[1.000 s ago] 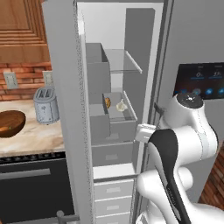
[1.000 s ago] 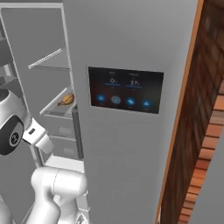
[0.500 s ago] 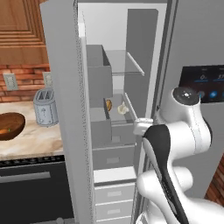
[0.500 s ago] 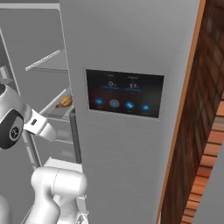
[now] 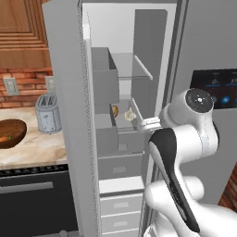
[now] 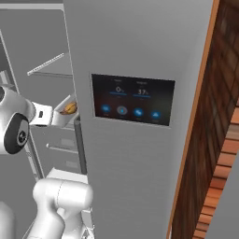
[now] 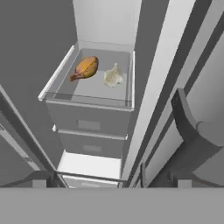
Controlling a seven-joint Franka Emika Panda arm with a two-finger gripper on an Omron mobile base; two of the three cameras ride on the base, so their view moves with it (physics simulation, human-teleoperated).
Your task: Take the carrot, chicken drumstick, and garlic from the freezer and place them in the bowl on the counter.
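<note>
The end effector [image 7: 111, 181] stands with its jaws spread as wide as they go and nothing between them, just outside the open freezer [image 5: 125, 115] and looking down into it. In the hand view a clear-fronted shelf [image 7: 87, 101] lies ahead — on it the chicken drumstick [image 7: 85, 68] rests to the left and the garlic [image 7: 113, 76] just beside it to the right, the two apart but near. Below the shelf sit grey drawers [image 7: 89, 127]. In the left base view the same two foods show as small shapes on a middle shelf, with a grey bin [image 5: 103, 79] above them on the left.

Outward, the freezer door [image 5: 67, 120] stands swung open to the left. Past it a marble worktop [image 5: 32, 150] carries a silver toaster [image 5: 48, 112] and, further left, the dark wooden bowl [image 5: 11, 133], in which a bit of orange — the carrot [image 5: 6, 137] — shows. Brick wall and wooden cabinets [image 5: 23, 32] stand behind. On the right the fridge door bears a dark display panel [image 6: 132, 99].

Against the earlier frames, both base views sit nearer the freezer and shifted — the base has driven in — and the arm has reached further toward the shelf.
</note>
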